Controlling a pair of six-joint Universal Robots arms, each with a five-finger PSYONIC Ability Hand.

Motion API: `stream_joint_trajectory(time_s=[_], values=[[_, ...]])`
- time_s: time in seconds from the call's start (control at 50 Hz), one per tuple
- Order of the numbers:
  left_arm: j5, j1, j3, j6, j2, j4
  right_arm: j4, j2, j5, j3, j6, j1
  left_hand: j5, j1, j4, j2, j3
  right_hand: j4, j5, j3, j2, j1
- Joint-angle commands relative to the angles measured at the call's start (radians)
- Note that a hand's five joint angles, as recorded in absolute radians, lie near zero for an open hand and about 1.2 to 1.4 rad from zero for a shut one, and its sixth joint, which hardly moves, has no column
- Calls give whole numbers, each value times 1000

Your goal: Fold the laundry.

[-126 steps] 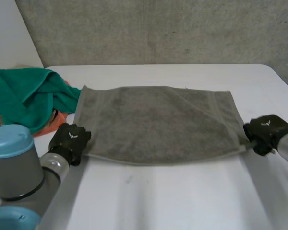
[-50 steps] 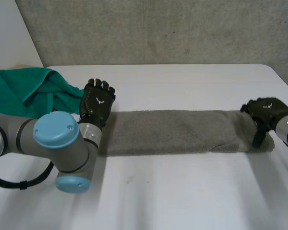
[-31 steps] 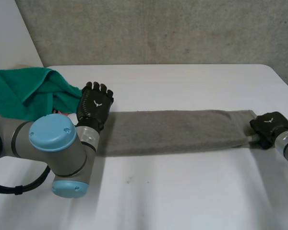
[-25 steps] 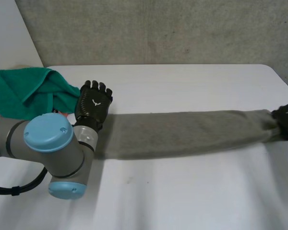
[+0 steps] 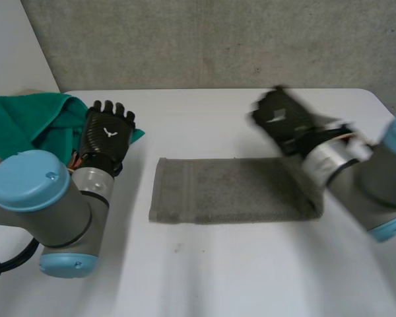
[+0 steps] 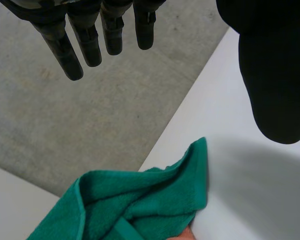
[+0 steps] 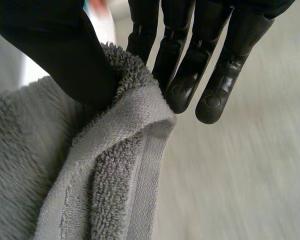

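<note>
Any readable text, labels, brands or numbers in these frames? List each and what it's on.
No words or numbers can be read.
On the back of the left hand: a small white emblem, a symbol, not letters.
On the back of the right hand: a white mark, too blurred to read.
On the grey towel and the green cloth: no tag or print visible.
</note>
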Motion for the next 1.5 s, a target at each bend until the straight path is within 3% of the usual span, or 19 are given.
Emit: stream_joint_trajectory(time_s=[0.02, 0.1, 0.16, 0.2, 0.24, 0.26, 0.34, 0.42, 0.5, 0.58, 0.72, 0.8, 0.84, 0.86, 1.12, 1.2, 1.44, 1.48, 1.5], values=[[4, 28, -25, -62, 21, -3, -39, 175, -111, -95, 5, 269, -47, -15, -29, -30, -36, 207, 239, 208, 219, 415], [4, 29, -31, -67, 16, -1, -40, 306, -100, -164, 1, 346, -47, -15, -29, -30, -36, 207, 239, 208, 219, 415], [4, 29, -31, -67, 10, -3, -37, 363, -74, -183, -1, 368, -47, -15, -29, -30, -36, -523, -491, -522, -511, -316], [4, 29, -32, -67, 10, -3, -34, 356, -9, -178, 13, 366, -47, -15, -29, -30, -36, -1014, -982, -1013, -1003, -807], [5, 25, -32, -67, 9, -1, -30, 345, 59, -177, 36, 359, -47, -15, -29, -30, -36, -1014, -982, -1013, -1003, -807], [7, 21, -32, -67, 9, -1, -26, 321, 131, -166, 85, 357, -47, -15, -29, -30, -36, -1014, -982, -1013, -1003, -807], [8, 17, -31, -67, 10, -1, -20, 209, 261, -125, 303, 339, -47, -15, -29, -30, -36, -1014, -982, -1013, -1003, -807], [10, 8, -28, -67, 10, -1, 76, 69, 308, -60, 491, 230, -47, -15, -29, -30, -36, -1014, -982, -1013, -1003, -807], [10, -26, -20, -65, 7, -1, 232, 23, 306, -10, 588, 149, -47, -15, -29, -30, -36, -1014, -982, -1013, -1003, -807], [11, -46, -20, -65, 3, -1, 308, 20, 311, 53, 593, 69, -47, -15, -29, -30, -36, -1014, -982, -1013, -1003, -807], [11, -54, -19, -64, -10, -1, 306, 29, 271, 151, 522, -62, -47, -15, -29, -30, -36, -878, -846, -877, -867, -671], [11, -55, -19, -64, -11, -1, 305, 70, 236, 161, 495, -79, -47, -15, -29, -30, -36, -301, -269, -300, -289, -94], [10, -55, -20, -64, -11, -1, 305, 78, 227, 159, 496, -80, -47, -15, -29, -30, -36, 151, 183, 152, 163, 358], [11, -55, -22, -64, -11, -1, 305, 77, 228, 158, 496, -82, -47, -15, -29, -30, -36, 207, 239, 208, 218, 414], [8, -57, -28, -64, -8, -1, 326, 23, 234, 176, 515, -100, -47, -15, -29, -30, -36, 207, 239, 208, 219, 415], [10, -58, -32, -65, -8, -1, 336, 20, 228, 190, 542, -99, -47, -15, -29, -30, -36, -568, -536, -567, -556, -361], [10, -57, -34, -65, -8, -1, 336, 29, 228, 141, 650, -82, -47, -15, -29, -30, -36, -502, -470, -501, -491, -295], [10, -57, -34, -65, -8, -1, 334, 40, 224, 135, 656, -83, -47, -15, -29, -30, -36, -339, -307, -338, -327, -131], [10, -57, -34, -65, -8, -1, 328, 60, 224, 130, 659, -85, -47, -15, -29, -30, -36, -33, 0, -31, -21, 175]])
